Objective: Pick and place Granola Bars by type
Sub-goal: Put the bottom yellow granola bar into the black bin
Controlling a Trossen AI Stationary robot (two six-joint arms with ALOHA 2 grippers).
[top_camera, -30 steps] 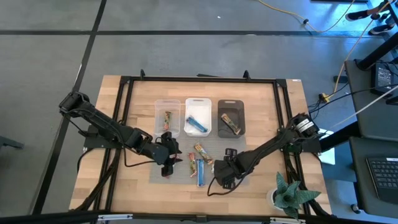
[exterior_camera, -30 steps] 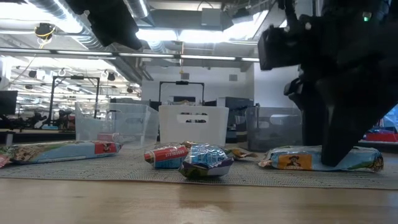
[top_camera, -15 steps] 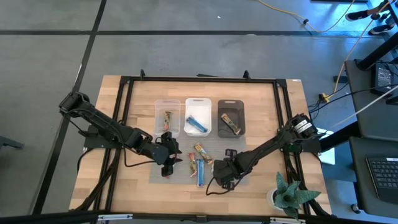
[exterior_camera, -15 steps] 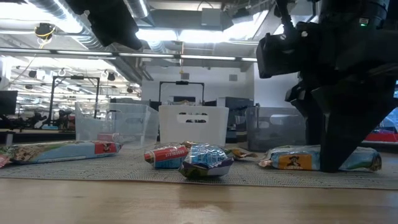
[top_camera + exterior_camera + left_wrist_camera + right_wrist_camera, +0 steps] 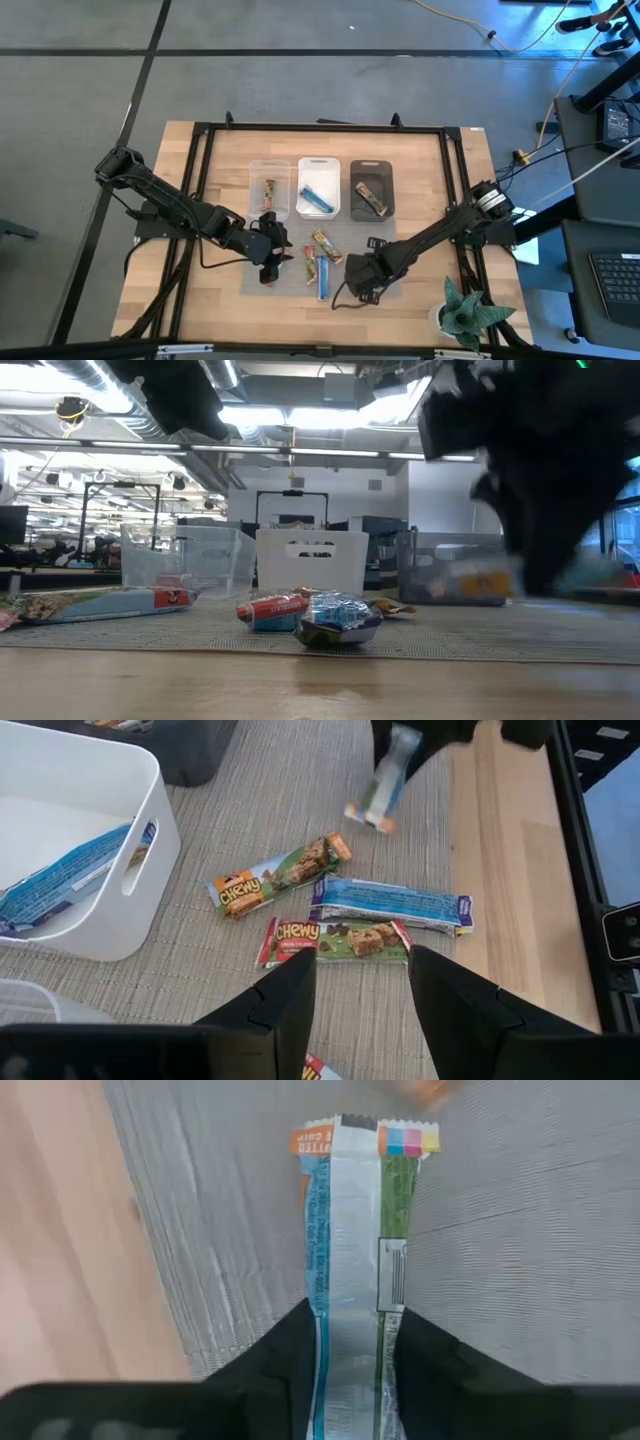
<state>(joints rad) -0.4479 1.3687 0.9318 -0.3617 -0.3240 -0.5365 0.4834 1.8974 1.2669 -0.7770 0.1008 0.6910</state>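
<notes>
Three granola bars lie flat on the grey mat point(image 5: 290, 285): a brown-orange one point(image 5: 280, 875), a blue one point(image 5: 395, 903) and a red-green one point(image 5: 335, 940). My open left gripper point(image 5: 360, 990) hovers over them, with the red-green bar just ahead of its fingers. More bars lie flat on the mat in the low view: a long one point(image 5: 100, 602), a short one point(image 5: 270, 610) and a crumpled silver-blue one point(image 5: 335, 618). My right gripper point(image 5: 350, 1340), near the mat's right part point(image 5: 352, 275), is shut on a silver-blue and green bar point(image 5: 350, 1230). My right gripper pinches the silver-blue and green bar between its two fingers point(image 5: 290, 1355) near its middle, along the bar's length. The rest sticks out past the fingertips, seam side up. The bar point(image 5: 385, 782) is lifted clear of the mat.
Three bins stand in a row on the far side of the mat: clear point(image 5: 270, 187), white point(image 5: 318, 172) and dark point(image 5: 372, 170), each with a bar inside. A potted plant point(image 5: 465, 312) stands at the table's near right corner. A black frame point(image 5: 200, 130) borders the table.
My right gripper, shut near the bar's middle while the bar lay on the mat, has risen and shifted slightly toward the table's right. The bar has come up off the mat and hangs clear. My left arm has kept still.
</notes>
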